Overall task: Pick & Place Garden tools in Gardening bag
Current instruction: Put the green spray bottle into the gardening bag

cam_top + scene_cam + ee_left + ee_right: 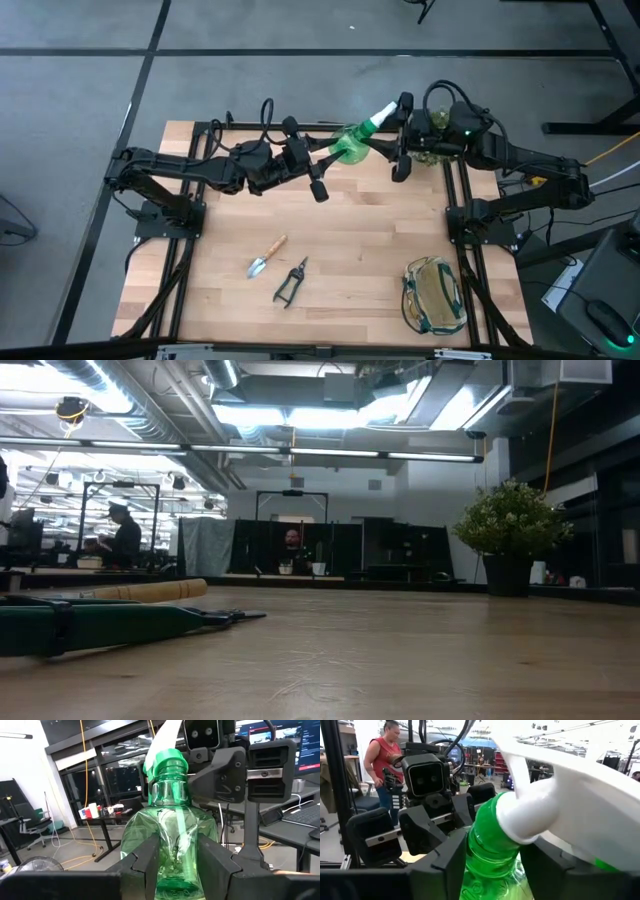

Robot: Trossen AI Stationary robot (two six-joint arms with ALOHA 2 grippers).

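The left hand (175, 865) grips the bottle (352, 143) by its body, aloft over the bench's (350, 250) far edge. The right hand (492, 865) brackets its neck, jaws not yet tight. I'd clamp right firmly before left lets go, then carry it to the bag (434, 295).

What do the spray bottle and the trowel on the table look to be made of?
Spray bottle: clear green plastic by the look, glossy; the tube inside shows through its wall, and the nozzle is opaque white plastic.
Trowel: pale handle that looks like wood, and a grey blade, probably metal, too small to tell its finish.
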